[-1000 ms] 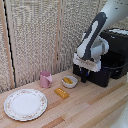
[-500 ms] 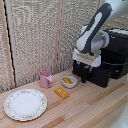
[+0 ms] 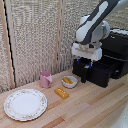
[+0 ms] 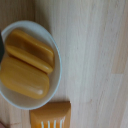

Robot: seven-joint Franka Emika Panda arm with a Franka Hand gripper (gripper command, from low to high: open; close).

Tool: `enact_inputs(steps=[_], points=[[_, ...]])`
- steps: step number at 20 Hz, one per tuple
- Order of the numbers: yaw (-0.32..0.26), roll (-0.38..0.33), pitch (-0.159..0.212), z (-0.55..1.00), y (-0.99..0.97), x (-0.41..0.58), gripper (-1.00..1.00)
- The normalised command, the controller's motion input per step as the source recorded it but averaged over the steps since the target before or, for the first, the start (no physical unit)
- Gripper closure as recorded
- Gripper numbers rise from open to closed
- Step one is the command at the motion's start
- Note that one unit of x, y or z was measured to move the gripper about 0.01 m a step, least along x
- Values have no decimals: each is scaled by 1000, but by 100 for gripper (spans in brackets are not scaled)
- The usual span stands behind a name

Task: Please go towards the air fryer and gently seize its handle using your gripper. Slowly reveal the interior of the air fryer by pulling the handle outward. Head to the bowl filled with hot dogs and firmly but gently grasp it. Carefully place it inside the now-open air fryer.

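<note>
Exterior view takes in the whole scene: the wooden surface [image 3: 95, 107], the black air fryer [image 3: 114, 52] at the exterior view's right with its drawer [image 3: 95, 71] pulled out, and the white-and-grey arm [image 3: 95, 27] reaching down in front of it. The pincer [image 3: 79, 58] hangs just beside the drawer's front corner, above the surface and close to the bowl [image 3: 69, 82]; its tips are spread. A large patterned plate [image 3: 25, 104] lies at the exterior view's left, well apart from the fryer, and a pink mug [image 3: 46, 79] stands between plate and bowl. An orange-yellow block [image 3: 61, 92] lies on the surface just in front of the bowl.

The wrist view best shows the bowl's inside: the hot dogs [image 4: 25, 60], a few thick orange-yellow pieces lying side by side and filling most of the cream-white dish. The block sits just beside the bowl's rim there, ridged on top.
</note>
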Motion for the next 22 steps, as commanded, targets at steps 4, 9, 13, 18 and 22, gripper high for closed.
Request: enact_inputs(steps=[4, 9, 13, 18, 22], points=[[100, 125, 113, -11, 77, -5, -100], [128, 142, 94, -122, 26, -33, -100], [129, 143, 38, -194, 6, -5, -100], [89, 103, -1, -284, 15, 43, -100], [28, 52, -27, -371, 0, 183, -100]])
